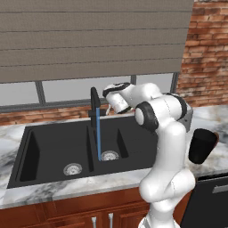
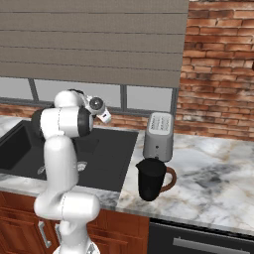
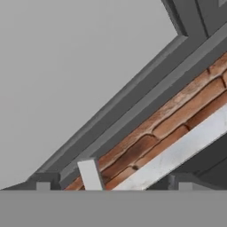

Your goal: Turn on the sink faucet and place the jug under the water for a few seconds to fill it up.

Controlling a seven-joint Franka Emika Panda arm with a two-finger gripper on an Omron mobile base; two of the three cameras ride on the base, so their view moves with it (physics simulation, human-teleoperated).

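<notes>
Silver two-slot toaster [image 2: 158,136] standing upright on the grey-veined marble counter [image 2: 213,171], near the red brick wall [image 2: 218,69]. A grey slatted blind [image 1: 89,35] hangs over the upper part of the window [image 1: 67,91], whose dark frame meets a brick sill course. Reddish wood cabinets [image 1: 67,213] with pale handles run below the counter, beside a dark appliance front [image 2: 198,240].

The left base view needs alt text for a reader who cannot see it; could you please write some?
A blue stream of water runs from the black sink faucet into the black double-basin sink, while the white arm's gripper sits by the faucet. The black jug waits on the marble counter to the right.
</notes>
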